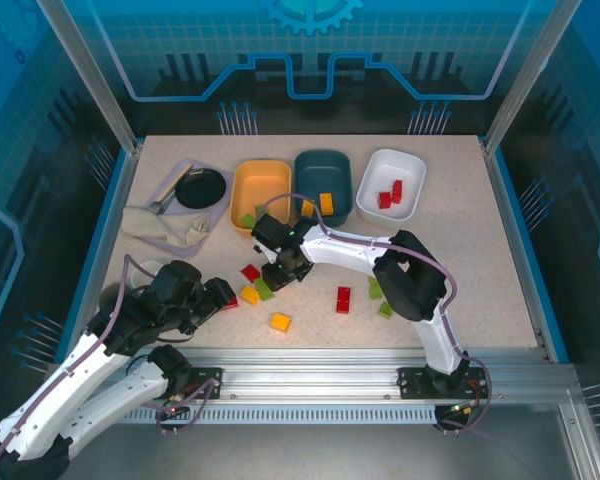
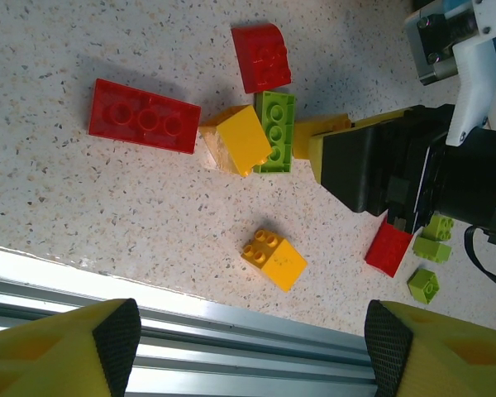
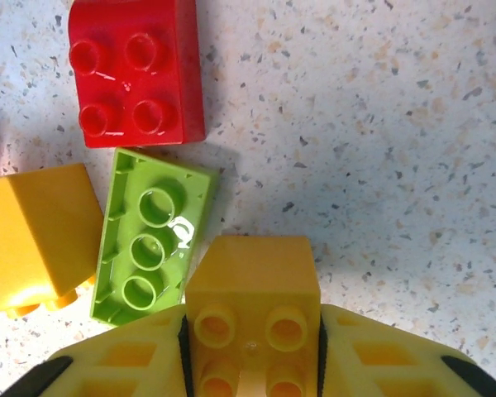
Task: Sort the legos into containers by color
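- Yellow brick (image 3: 252,281) is the one in play. It's a square four-stud piece with its studs facing the wrist cam, clamped between the fingers of my right gripper (image 3: 252,335), which sit narrow on two opposite sides.
- As far as I can judge it's not lifted yet. It looks level with its neighbours on the table (image 1: 460,260), in the middle of the loose cluster.
- The thing to watch is the green brick (image 3: 153,236). It lies upside down against the held piece's left side, with its long axis running roughly away from the fingers. A red brick (image 3: 136,70) sits just past its far end. I'd go straight up so the green one doesn't get dragged along.
- All three tubs lie beyond the grip, away from the arm bases. The teal tub (image 1: 320,175) is beyond and a bit right, and already has a yellow-orange piece in it, so that's my guess for the drop. The orange tub (image 1: 262,185) is beyond and slightly left. The white tub (image 1: 400,170), holding reds, is further right.
- My left gripper (image 2: 252,343) hangs near the front rail with its fingers spread wide and nothing between them. The right arm is the nearer one for this.
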Tool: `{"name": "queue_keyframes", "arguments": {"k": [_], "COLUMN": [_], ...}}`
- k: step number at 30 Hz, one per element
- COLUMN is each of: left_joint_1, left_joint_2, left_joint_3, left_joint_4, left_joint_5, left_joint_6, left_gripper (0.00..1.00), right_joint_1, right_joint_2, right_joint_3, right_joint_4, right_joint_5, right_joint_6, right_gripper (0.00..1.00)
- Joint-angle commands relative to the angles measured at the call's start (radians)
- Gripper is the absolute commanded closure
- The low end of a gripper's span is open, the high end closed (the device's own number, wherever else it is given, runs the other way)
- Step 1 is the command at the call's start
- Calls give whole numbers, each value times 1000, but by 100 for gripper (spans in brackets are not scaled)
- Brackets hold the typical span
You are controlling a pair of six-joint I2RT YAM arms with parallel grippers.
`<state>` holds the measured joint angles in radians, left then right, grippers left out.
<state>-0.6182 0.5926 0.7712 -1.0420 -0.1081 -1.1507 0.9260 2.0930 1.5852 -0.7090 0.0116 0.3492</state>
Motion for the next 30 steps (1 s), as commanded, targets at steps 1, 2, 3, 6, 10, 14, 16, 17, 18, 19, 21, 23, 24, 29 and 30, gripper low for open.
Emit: {"name": "queue_keyframes", "arguments": {"k": [1, 2, 3, 6, 10, 14, 16, 17, 18, 19, 21, 23, 24, 29, 30], "left_joint_1": [-7, -7, -7, -8, -6, 2, 20, 34, 50, 70, 112, 152, 166, 204, 207], "left_joint_2": [12, 23, 34, 80, 162, 275, 330, 356, 376, 403, 444, 486, 503, 606, 620], "left_joint_3": [-9, -10, -11, -2, 38, 110, 141, 156, 168, 181, 203, 228, 241, 312, 320], "left_joint_4": [22, 37, 58, 126, 222, 286, 321, 343, 359, 375, 405, 432, 439, 450, 450], "left_joint_5": [21, 28, 35, 55, 62, 74, 101, 118, 134, 154, 193, 226, 237, 252, 252], "left_joint_6": [2, 8, 16, 35, 69, 104, 123, 133, 141, 149, 165, 183, 190, 247, 253], "left_gripper": [24, 24, 24, 24, 22, 20, 19, 19, 19, 19, 19, 19, 18, 18, 18], "right_joint_1": [-15, -19, -29, -68, -142, -225, -264, -285, -302, -322, -356, -388, -402, -437, -440], "right_joint_2": [-30, -50, -73, -146, -195, -173, -139, -119, -102, -79, -35, 19, 44, 203, 227], "right_joint_3": [10, 8, 8, 16, 60, 149, 201, 234, 259, 291, 354, 420, 441, 620, 665], "right_joint_4": [-29, -34, -43, -67, -116, -164, -179, -182, -184, -186, -192, -193, -185, -166, -174], "right_joint_5": [37, 47, 58, 85, 108, 138, 146, 145, 142, 142, 140, 130, 115, 56, 45], "right_joint_6": [7, 12, 18, 41, 66, 89, 97, 102, 105, 111, 126, 144, 148, 121, 113], "right_gripper": [69, 69, 70, 70, 71, 71, 71, 71, 71, 71, 71, 72, 71, 71, 71]}}
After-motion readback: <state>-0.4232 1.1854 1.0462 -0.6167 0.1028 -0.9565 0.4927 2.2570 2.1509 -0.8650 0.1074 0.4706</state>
